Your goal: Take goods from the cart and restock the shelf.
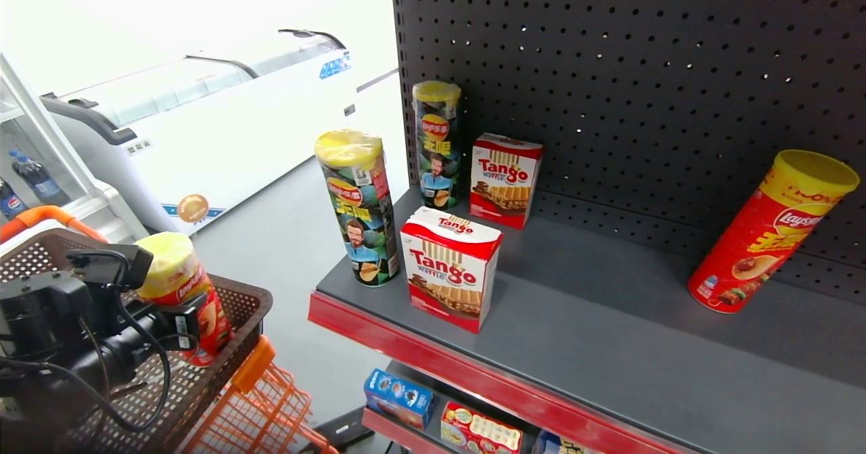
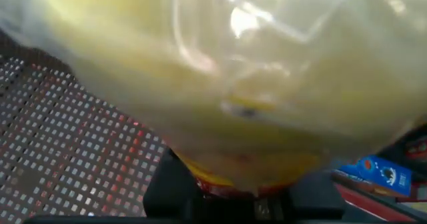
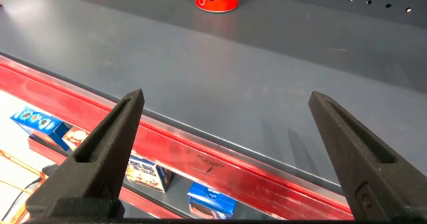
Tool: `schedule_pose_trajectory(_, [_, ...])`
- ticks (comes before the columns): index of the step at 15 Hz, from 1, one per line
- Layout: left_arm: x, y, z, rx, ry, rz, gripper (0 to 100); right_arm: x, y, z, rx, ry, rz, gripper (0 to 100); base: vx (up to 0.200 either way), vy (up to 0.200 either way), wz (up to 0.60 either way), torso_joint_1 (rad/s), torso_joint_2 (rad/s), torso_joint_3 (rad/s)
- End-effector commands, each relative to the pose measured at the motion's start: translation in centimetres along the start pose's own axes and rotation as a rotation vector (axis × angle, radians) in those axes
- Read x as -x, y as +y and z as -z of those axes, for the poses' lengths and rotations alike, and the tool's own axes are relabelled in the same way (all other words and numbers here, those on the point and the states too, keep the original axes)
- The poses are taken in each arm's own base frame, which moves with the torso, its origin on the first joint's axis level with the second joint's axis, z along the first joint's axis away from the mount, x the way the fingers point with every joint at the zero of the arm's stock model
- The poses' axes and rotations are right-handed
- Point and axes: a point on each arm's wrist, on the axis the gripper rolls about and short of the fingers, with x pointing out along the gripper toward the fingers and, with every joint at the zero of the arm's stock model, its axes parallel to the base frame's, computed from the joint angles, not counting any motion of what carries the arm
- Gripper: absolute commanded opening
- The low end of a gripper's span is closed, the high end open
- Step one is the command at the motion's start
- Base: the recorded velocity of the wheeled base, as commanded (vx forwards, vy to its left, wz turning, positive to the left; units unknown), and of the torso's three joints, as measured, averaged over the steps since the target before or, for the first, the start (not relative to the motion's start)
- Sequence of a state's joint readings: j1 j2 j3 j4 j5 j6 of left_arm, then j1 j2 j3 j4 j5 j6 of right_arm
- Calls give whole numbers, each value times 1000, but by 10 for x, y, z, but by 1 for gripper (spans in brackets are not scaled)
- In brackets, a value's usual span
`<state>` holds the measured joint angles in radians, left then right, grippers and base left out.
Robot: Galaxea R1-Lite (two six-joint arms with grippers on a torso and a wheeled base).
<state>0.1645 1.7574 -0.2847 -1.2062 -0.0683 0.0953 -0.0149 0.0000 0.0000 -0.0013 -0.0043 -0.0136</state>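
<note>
My left gripper (image 1: 193,322) is shut on a red chips can with a yellow lid (image 1: 177,281), held upright with its lower part still in the brown cart basket (image 1: 230,352), left of the shelf. In the left wrist view the can's lid (image 2: 253,71) looms close, with the dark fingers (image 2: 170,191) clamped on the red body below it. My right gripper (image 3: 230,164) stands open with nothing between its fingers, in front of the red front edge of the grey shelf board (image 3: 220,77). A matching red can (image 1: 771,234) stands in front of the pegboard at the shelf's right.
On the shelf's left stand two green-patterned cans (image 1: 358,207) (image 1: 438,144) and two red-and-white wafer boxes (image 1: 450,268) (image 1: 504,180). Between the boxes and the red can the shelf board (image 1: 609,319) is bare. Lower shelves hold small boxes (image 1: 399,396). A white freezer (image 1: 203,129) stands behind the cart.
</note>
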Motion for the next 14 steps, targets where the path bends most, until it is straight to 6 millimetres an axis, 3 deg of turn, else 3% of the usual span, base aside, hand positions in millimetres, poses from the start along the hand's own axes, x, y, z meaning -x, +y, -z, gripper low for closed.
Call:
schedule_pose_trajectory(1, [27,-8,-39,-23,-123,56,0,0,0,0,0,0,1,100,0,0,0,0,0,0])
schedule_pose_trajectory(5, [49,-9,-73,-43,-248,57,0,0,0,0,0,0,1,100,0,0,0,0,0,0])
schedule_pose_trajectory(8, [74,-22,-94,-55,-266,128,0,0,0,0,0,0,1,100,0,0,0,0,0,0])
schedule_pose_trajectory(11, [109,-42,-96,-50,-301,261,0,0,0,0,0,0,1,100,0,0,0,0,0,0])
schedule_pose_trajectory(14, [130,-51,-91,-39,-265,360,0,0,0,0,0,0,1,100,0,0,0,0,0,0])
